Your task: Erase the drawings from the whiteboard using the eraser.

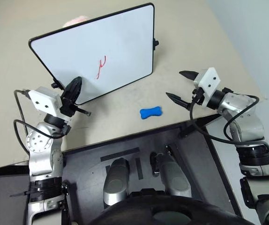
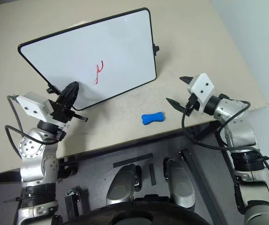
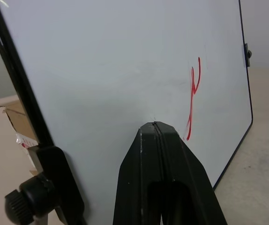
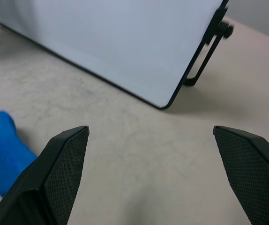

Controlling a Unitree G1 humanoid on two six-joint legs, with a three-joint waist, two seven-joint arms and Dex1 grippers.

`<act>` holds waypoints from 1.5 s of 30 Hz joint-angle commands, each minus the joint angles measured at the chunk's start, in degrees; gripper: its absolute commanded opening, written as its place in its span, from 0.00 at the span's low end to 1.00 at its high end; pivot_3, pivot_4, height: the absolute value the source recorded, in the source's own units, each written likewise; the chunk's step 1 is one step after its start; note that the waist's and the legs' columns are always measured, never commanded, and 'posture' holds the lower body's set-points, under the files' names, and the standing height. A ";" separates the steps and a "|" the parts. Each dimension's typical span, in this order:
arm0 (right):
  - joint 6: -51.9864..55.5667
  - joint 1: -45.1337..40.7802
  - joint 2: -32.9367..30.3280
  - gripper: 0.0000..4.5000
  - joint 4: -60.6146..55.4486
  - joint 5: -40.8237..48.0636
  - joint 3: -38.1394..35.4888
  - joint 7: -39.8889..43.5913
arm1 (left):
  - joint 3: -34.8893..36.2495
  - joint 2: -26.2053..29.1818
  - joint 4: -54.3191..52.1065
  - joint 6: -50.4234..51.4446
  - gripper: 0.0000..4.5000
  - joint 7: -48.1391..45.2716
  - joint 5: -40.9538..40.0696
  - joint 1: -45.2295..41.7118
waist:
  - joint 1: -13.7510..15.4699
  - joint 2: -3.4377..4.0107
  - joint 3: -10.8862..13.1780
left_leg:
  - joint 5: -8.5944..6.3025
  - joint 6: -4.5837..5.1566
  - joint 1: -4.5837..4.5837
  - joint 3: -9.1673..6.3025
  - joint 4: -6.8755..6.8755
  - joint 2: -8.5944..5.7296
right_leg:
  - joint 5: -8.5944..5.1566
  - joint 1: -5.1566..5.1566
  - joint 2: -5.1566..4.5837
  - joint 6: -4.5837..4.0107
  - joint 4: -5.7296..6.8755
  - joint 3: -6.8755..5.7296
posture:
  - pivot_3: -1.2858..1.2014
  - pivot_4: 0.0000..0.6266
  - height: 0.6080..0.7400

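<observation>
The whiteboard (image 1: 120, 42) stands tilted on the beige table, with a small red squiggle, the drawings (image 1: 100, 67), near its middle. The blue bone-shaped eraser (image 1: 151, 112) lies flat on the table in front of the board's lower right corner, apart from both grippers. My left gripper (image 1: 77, 82) is shut, its tips at the board's lower left part; the left wrist view shows the closed fingers (image 3: 155, 154) just before the white surface, with the drawings (image 3: 193, 93) beside them. My right gripper (image 1: 179, 85) is open and empty, to the right of the eraser (image 4: 1, 140).
The table's front edge (image 1: 125, 136) runs just in front of the eraser, with a dark platform below it. The board has a black knob (image 1: 156, 43) on its right edge. A pale pink thing (image 1: 76, 20) peeks over the board's top. A cardboard piece (image 3: 12, 117) lies beyond the board's left edge.
</observation>
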 commanded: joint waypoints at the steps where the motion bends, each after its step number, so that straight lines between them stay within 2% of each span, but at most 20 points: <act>1: 0.19 -1.01 0.02 1.00 -1.26 0.89 -1.19 0.15 | -0.83 -0.80 -4.65 -0.37 0.00 0.54 -0.16 1.35 | 0.00 0.00 0.00 | 0.00 0.00 0.00 0.00 0.00 0.00 | -0.02 0.00 0.00 0.04 -0.01 0.00 | 0.52 0.24 1.00; 10: 0.46 0.39 -1.11 1.00 -3.03 1.58 -1.68 1.30 | -0.60 -1.12 -7.49 0.83 0.00 0.09 -1.79 4.14 | -0.01 0.00 0.00 | 0.00 0.00 0.00 0.00 -0.02 0.00 | -0.07 0.00 0.00 0.09 -0.02 0.00 | 0.52 0.24 1.00; 19: 1.09 -1.83 -1.63 1.00 -3.42 1.91 -0.67 3.13 | 0.36 -0.71 -7.56 0.82 0.00 -0.66 -2.92 6.70 | 0.01 0.00 0.00 | 0.00 0.00 0.00 0.00 -0.02 0.00 | -0.16 0.00 0.00 0.24 -0.03 0.00 | 0.52 0.24 1.00; 26: 9.82 -1.73 -1.49 1.00 -11.55 7.70 1.55 6.89 | 1.23 0.40 -5.19 0.57 0.00 -1.99 -3.22 6.17 | -0.01 0.00 0.00 | 0.00 0.00 0.00 0.00 -0.03 0.00 | -0.29 0.00 0.00 0.42 -0.01 -0.01 | 0.52 0.24 1.00; 30: 16.42 -0.89 -3.18 1.00 -14.30 5.80 7.03 7.40 | 1.01 0.36 -4.03 0.25 0.00 -2.51 -3.01 5.80 | 0.04 -0.01 0.00 | -0.01 0.00 0.00 0.00 -0.01 -0.03 | -0.30 0.03 0.00 0.42 -0.02 0.00 | 0.52 0.24 1.00; 41: 14.96 -3.93 -2.01 1.00 -8.18 0.66 13.90 8.06 | -0.23 -0.16 -3.89 0.65 0.00 -2.85 -2.72 5.15 | -0.01 0.00 0.00 | 0.00 0.00 0.01 0.00 0.00 -0.02 | -0.26 0.00 0.00 0.37 0.00 0.00 | 0.52 0.24 1.00; 45: 13.07 -5.71 -0.98 1.00 -4.73 -1.01 15.31 8.43 | -0.37 -0.26 -4.03 0.72 0.00 -2.67 -2.67 5.04 | -0.01 0.00 0.00 | 0.00 0.00 0.00 0.00 -0.01 -0.01 | -0.04 -0.02 0.00 0.00 0.01 -0.01 | 0.52 0.24 1.00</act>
